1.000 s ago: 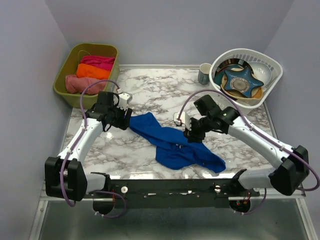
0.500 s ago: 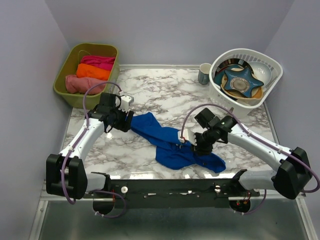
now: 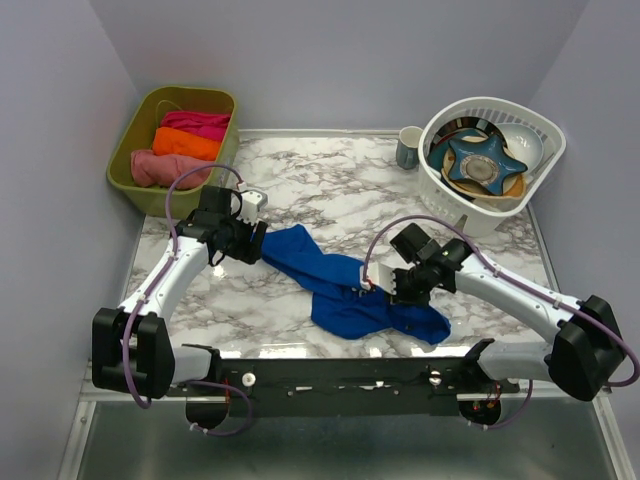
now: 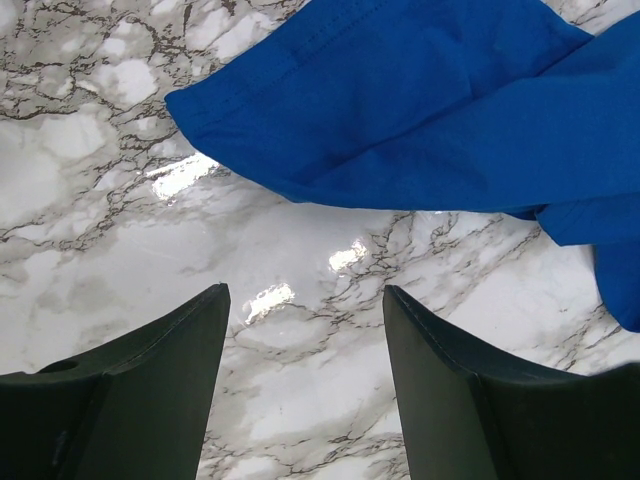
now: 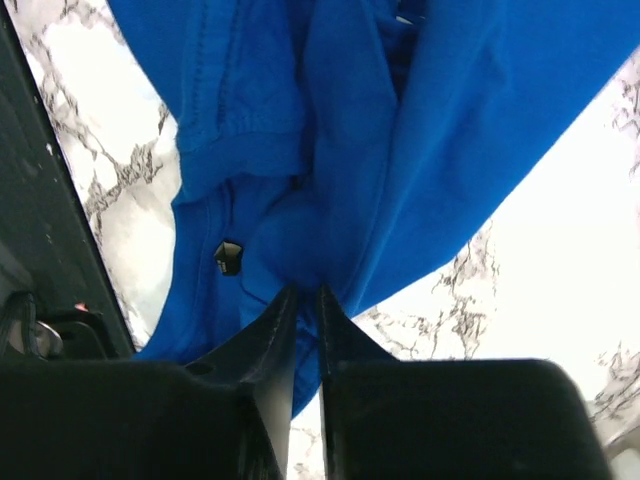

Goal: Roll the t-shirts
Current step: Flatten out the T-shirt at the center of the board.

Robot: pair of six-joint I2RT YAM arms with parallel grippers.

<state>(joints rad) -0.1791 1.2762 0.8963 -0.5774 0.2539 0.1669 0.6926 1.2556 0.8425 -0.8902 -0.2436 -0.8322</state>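
Sprawling on marble table [image 3: 330, 180] between grey walls [image 3: 330, 60], t-shirt [image 3: 340, 290] sits under empty right claw [image 5: 300, 292]; left claw [image 4: 305, 295] gapes.

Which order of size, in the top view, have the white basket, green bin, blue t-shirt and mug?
1. white basket and green bin: alike, unranked.
2. blue t-shirt: crumpled, covers less.
3. mug.

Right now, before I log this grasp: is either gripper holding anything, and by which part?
The right gripper is nearly shut above the blue t-shirt, holding nothing. The left gripper stands open over the table, holding nothing.
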